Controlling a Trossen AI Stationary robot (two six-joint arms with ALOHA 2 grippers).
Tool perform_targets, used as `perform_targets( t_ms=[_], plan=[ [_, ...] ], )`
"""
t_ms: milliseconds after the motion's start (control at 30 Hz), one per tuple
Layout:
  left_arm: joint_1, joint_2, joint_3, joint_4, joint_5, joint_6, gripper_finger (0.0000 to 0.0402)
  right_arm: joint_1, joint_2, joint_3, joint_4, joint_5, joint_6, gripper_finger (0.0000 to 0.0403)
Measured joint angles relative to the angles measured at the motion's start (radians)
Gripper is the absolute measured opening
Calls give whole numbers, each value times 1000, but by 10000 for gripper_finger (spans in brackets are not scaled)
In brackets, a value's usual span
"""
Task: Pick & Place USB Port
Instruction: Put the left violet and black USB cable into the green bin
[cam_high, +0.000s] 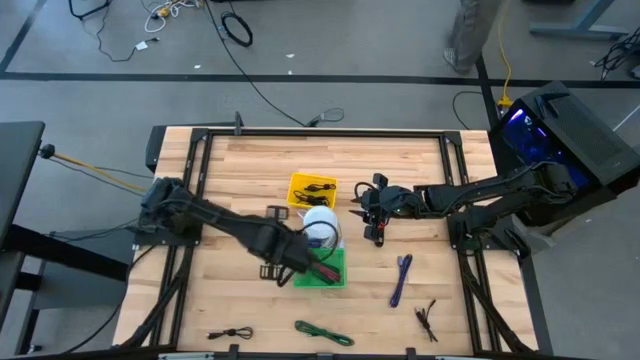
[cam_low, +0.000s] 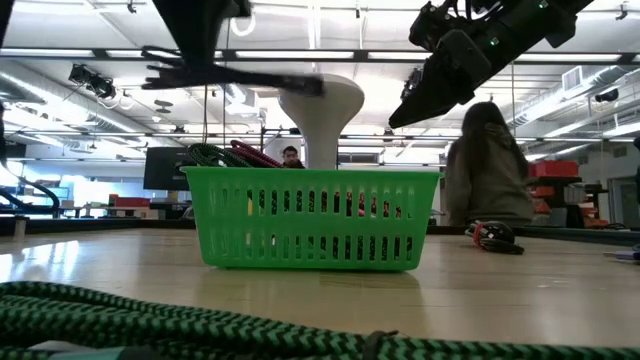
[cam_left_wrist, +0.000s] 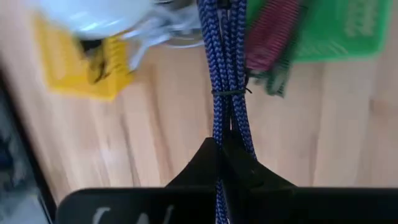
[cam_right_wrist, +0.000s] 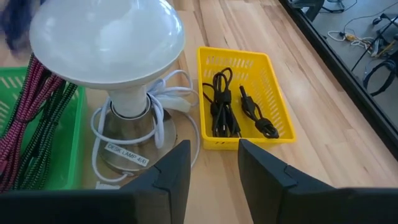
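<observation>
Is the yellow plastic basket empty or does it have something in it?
Not empty: the yellow plastic basket holds black coiled cables, seen from the right wrist.

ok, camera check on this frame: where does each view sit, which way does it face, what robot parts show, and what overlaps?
High: overhead, facing straight down on the table; both arms, left gripper over the green basket.
Low: table height, facing level across the green basket into the room; both arms enter from above.
Left wrist: on the left arm, facing down past its shut fingers clamping a blue braided strap.
Right wrist: on the right arm, facing past its open fingers at the white lamp and yellow basket.
Shared: both wrist views show the lamp, yellow basket and green basket.
</observation>
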Motion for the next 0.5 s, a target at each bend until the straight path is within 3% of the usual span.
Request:
perform_targets(
  t_ms=[167, 500],
  plan=[
    [9, 49, 0, 9, 73, 163, 4, 0, 0, 0, -2, 0, 1, 135],
    [7, 65, 0, 148, 87, 239, 4, -13, 0, 0, 24, 1, 5, 135]
  ],
)
